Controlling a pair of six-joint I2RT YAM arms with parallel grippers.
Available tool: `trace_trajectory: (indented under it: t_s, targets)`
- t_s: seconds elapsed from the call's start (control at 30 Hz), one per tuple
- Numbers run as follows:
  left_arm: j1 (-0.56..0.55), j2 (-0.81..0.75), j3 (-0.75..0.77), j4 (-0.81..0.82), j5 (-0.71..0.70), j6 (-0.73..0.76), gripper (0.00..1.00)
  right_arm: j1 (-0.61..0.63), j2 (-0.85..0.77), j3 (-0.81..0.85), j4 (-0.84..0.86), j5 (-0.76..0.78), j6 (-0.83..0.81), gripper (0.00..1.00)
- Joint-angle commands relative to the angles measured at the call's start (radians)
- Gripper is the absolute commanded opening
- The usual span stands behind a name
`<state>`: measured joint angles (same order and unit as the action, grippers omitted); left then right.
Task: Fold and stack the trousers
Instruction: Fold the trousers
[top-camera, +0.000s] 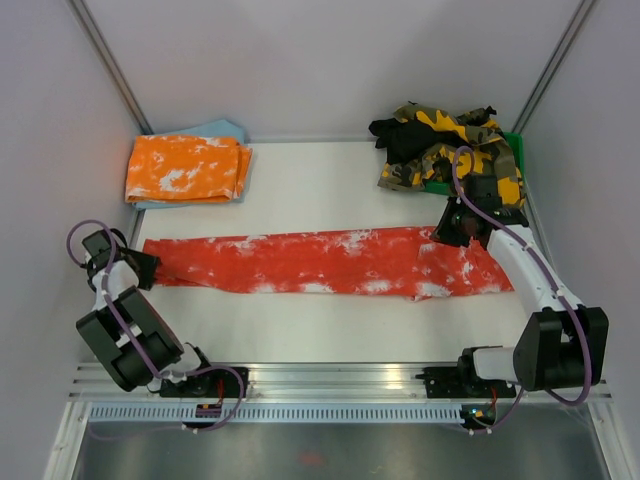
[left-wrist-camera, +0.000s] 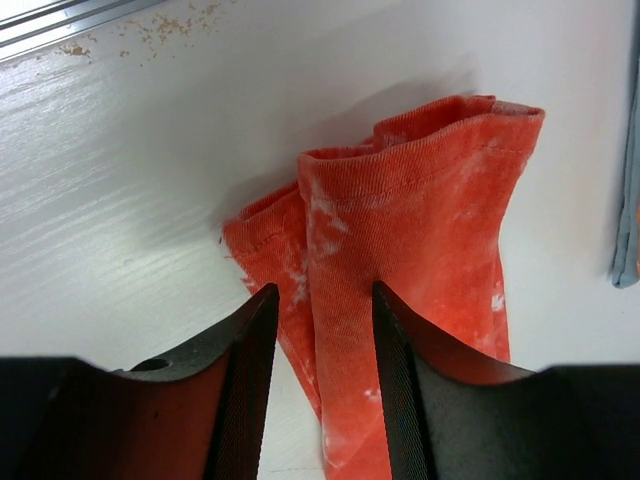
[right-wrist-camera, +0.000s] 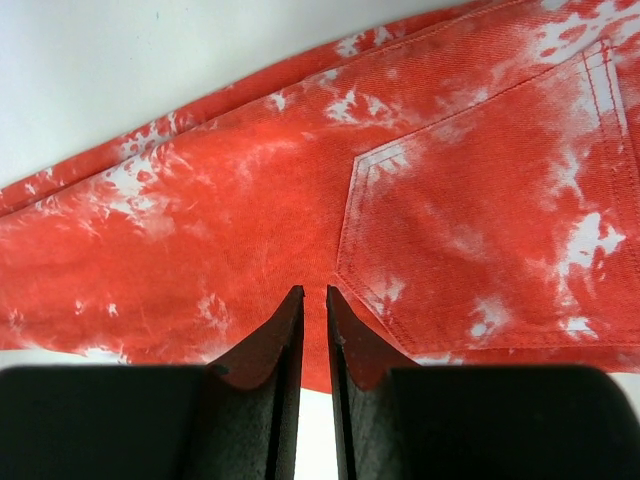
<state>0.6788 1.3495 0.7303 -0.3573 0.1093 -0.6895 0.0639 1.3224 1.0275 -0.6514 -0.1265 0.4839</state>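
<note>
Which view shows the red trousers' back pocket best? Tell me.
Right wrist: the back pocket is close up, stitching clear. Top external shows the red trousers whole, pocket indistinct. Left wrist shows only leg cuffs.

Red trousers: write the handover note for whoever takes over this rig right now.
Grippers: left gripper astride the leg cuff, clamped or not unclear; right gripper nearly shut, hovering empty above the red trousers, beside the back pocket.
Things: red trousers stretched flat across the table, folded lengthwise.
Done: orange pair folded, far left.
To do: finish folding the red trousers, stack them; camouflage and black heap far right waits.
</note>
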Motion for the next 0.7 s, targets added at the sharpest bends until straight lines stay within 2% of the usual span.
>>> trace_trajectory:
  t_s: [0.0,0.17,0.27,0.3,0.4,0.5,0.67]
  targets:
    - [0.005,0.057,0.006,0.064,0.032,0.007,0.48,0.005,0.009,0.039,0.002,0.002,-0.002,0.2]
    - [0.005,0.086,0.001,0.095,0.041,0.001,0.46,0.005,-0.008,0.037,0.003,0.022,0.004,0.21]
    - [0.005,0.07,0.001,0.119,0.049,-0.013,0.19,0.005,-0.008,0.042,-0.007,0.031,0.002,0.21]
    - [0.004,0.06,0.007,0.13,0.052,-0.024,0.02,0.005,-0.008,0.043,-0.007,0.033,0.002,0.21]
    - [-0.004,0.048,0.047,0.115,0.064,-0.022,0.02,0.005,-0.021,0.037,-0.004,0.036,0.005,0.2]
    - [-0.01,-0.004,0.133,-0.032,0.018,0.019,0.02,0.005,-0.051,0.022,0.001,0.045,0.005,0.2]
    - [-0.012,-0.124,0.23,-0.181,-0.051,0.073,0.02,0.005,-0.087,-0.007,0.012,0.054,-0.002,0.21]
